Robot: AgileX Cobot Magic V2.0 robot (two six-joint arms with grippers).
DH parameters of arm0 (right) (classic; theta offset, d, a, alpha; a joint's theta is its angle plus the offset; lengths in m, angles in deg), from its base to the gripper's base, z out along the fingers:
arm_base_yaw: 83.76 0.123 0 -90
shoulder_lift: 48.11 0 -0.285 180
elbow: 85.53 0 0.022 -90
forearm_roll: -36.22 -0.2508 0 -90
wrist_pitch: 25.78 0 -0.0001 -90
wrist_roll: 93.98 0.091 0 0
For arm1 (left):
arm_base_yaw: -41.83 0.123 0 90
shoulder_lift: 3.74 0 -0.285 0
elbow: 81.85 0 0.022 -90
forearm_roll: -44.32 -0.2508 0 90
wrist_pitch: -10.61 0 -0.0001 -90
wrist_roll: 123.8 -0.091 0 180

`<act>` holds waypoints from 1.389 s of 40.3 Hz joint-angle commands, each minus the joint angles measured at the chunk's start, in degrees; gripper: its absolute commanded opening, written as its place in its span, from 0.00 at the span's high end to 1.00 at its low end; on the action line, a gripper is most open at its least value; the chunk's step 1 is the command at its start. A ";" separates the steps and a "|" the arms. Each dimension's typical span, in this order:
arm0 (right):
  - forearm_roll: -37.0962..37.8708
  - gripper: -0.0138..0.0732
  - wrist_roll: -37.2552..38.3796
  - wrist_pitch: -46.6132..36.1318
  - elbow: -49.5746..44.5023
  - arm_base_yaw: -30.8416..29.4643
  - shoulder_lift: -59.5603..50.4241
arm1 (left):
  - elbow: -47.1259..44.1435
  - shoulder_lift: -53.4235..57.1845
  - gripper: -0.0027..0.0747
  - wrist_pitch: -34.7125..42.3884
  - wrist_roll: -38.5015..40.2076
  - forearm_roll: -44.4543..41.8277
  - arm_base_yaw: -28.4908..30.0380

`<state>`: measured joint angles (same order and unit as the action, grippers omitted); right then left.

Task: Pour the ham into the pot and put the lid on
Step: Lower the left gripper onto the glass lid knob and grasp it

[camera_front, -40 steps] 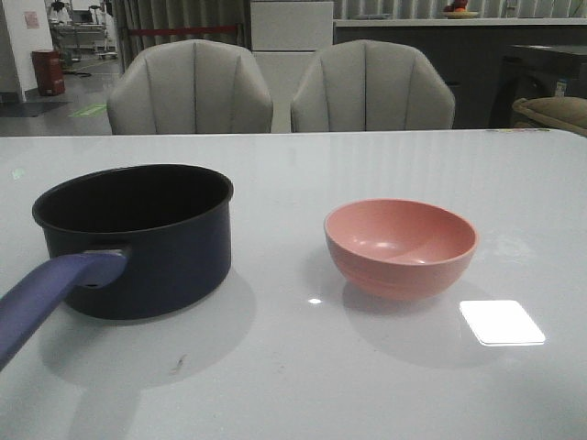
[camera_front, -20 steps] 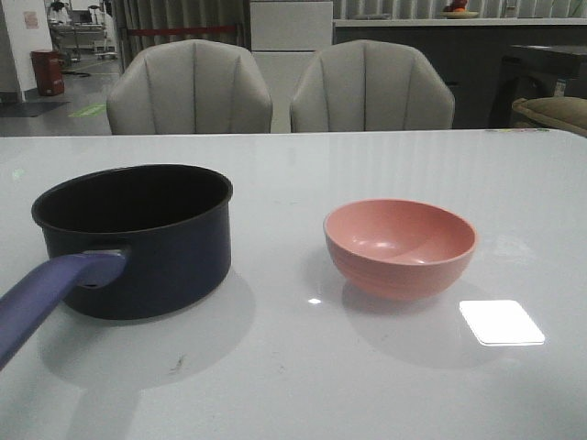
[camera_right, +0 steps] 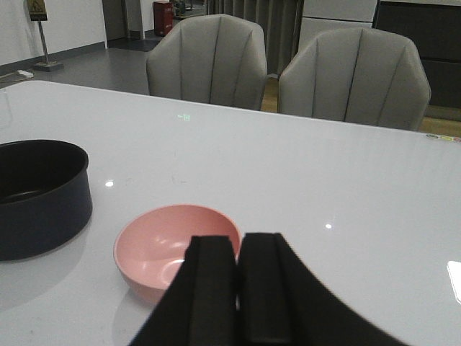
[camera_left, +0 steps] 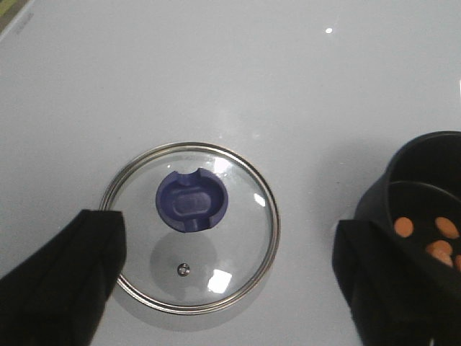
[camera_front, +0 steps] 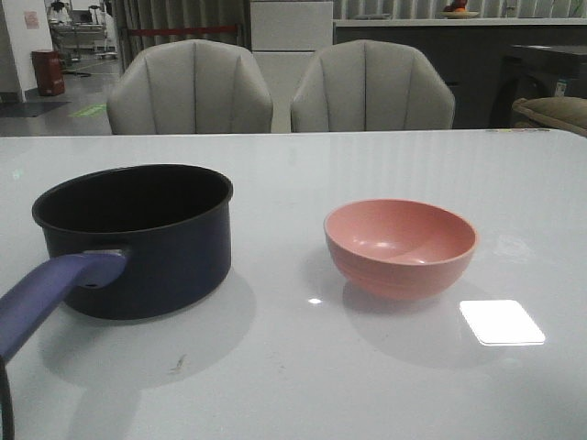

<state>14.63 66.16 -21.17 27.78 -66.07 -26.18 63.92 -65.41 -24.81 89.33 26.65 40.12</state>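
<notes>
With the ham (camera_left: 432,239) already seen in the pot (camera_left: 421,180) at right, the glass lid (camera_left: 193,227) lies centre frame between the wide-spread left gripper (camera_left: 227,277), judged ready for grasping by its knob (camera_left: 191,201); the right gripper (camera_right: 238,288) is pressed closed, empty.

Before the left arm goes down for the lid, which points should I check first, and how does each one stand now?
1. Ham in pot: ok, orange pieces lie inside.
2. Bowl emptied: ok, no ham visible in it.
3. Lid free on table, knob up: ok.
4. Left gripper open, straddling the lid: ok.
5. Left gripper centred on the knob: cannot tell.
6. Right gripper shut, away from the pot: ok.
</notes>
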 commanded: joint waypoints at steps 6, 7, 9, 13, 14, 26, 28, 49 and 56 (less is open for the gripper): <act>0.05 0.68 -0.17 -4.61 1.59 0.05 0.44 | 6.82 -10.58 0.17 1.99 -10.54 10.66 7.15; 0.05 0.68 -0.17 -4.61 1.59 0.05 0.44 | 7.33 -11.61 0.17 1.69 -13.39 13.73 7.80; 0.05 0.68 -0.17 -4.61 1.59 0.05 0.44 | 9.08 -14.24 0.17 0.39 -17.95 18.31 9.32; 0.05 0.68 -0.17 -4.61 1.59 0.05 0.44 | 12.73 -20.37 0.19 -4.49 -22.72 22.62 12.18; 0.05 0.68 -0.17 -4.61 1.59 0.05 0.44 | 13.50 -21.53 0.19 -5.58 -23.51 22.92 12.57; 0.05 0.68 -0.17 -4.61 1.59 0.05 0.44 | 20.54 -32.72 0.19 -11.48 -27.06 23.68 13.35; 0.05 0.68 -0.17 -4.61 1.59 0.05 0.44 | 21.27 -34.08 0.19 -11.82 -27.06 23.80 13.35; 0.05 0.68 -0.17 -4.61 1.59 0.05 0.44 | 27.05 -44.78 0.19 -12.75 -27.81 23.67 13.35; 0.05 0.68 -0.17 -4.61 1.59 0.05 0.44 | 27.38 -47.56 0.19 -12.44 -27.81 23.45 13.35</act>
<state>14.63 66.16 -21.17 27.78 -66.07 -26.18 89.24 -114.27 -38.37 61.53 49.82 53.42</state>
